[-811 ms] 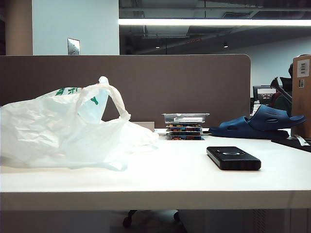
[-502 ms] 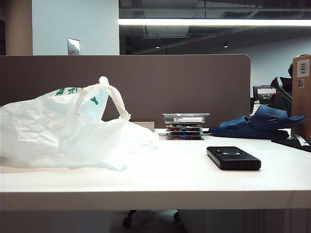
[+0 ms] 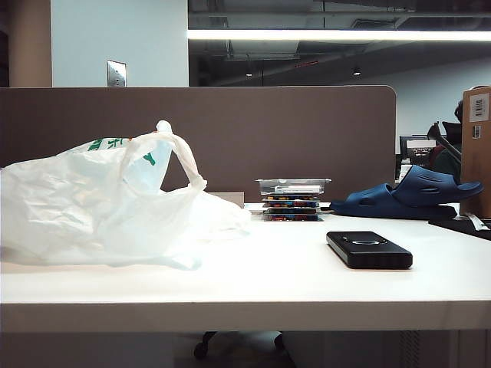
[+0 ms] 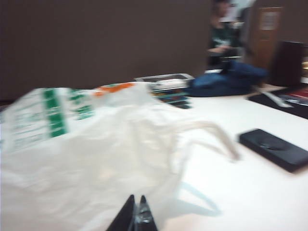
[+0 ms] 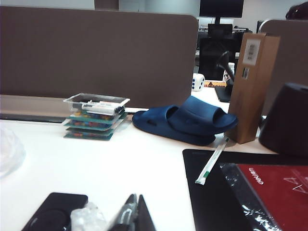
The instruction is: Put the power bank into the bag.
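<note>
Status: task not started, as far as visible. The power bank (image 3: 369, 249) lies flat on the worktop (image 3: 268, 284), right of centre in the exterior view, well apart from the bag (image 3: 100, 203). The bag lies slumped on the worktop's left side, one loop handle (image 3: 182, 157) standing up; whether its mouth is open enough can't be told.

Left gripper (image 4: 135, 217): well above the worktop, just in front of the bag per the left wrist view, jaws together, nothing held. Right gripper (image 5: 131, 214): near the power bank (image 5: 54, 211) per the right wrist view, jaws together, empty. Neither gripper shows in the exterior view. A small clear wrapper bit (image 5: 86, 217) shows beside the gripper in the right wrist view; contact can't be confirmed.

Remaining, by judgement: open jaws, grasp power bank, carry to bag, get the mouth open, drop in. I.e. all steps.

Vs. earlier exterior frames: no change. Power bank, bag, slippers (image 3: 410, 195) and stacked trays (image 3: 291, 199) are in the same places.
</note>
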